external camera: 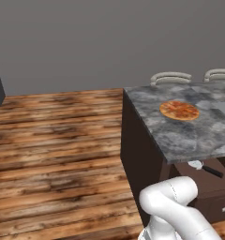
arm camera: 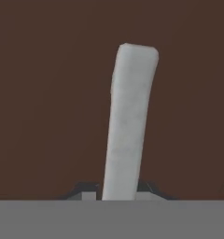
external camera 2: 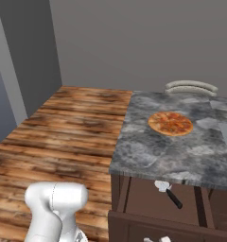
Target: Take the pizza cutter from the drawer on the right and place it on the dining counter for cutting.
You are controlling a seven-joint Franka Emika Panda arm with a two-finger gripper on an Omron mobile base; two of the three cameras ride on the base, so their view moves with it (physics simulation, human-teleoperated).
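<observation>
The pizza cutter [external camera: 206, 168] [external camera 2: 168, 193], with its silvery wheel and black handle, lies inside the pulled-out dark brown drawer [external camera: 213, 187] [external camera 2: 139, 201]. That drawer sits just under the edge of the grey marbled dining counter [external camera: 180, 138] [external camera 2: 148, 153]. In the hand view my gripper [arm camera: 118, 193] faces the drawer front at very close range. The silver drawer handle [arm camera: 130, 121] stands between my two fingertips, which sit tight against its sides. The white arm hides part of the drawer front in the left base view.
A round orange pizza [external camera: 179, 110] [external camera 2: 170, 123] lies on the counter top. Pale chair backs [external camera: 170, 77] [external camera 2: 191, 87] stand behind the counter. Wooden floor [external camera: 58, 150] spreads to the left, with a grey wall at the back.
</observation>
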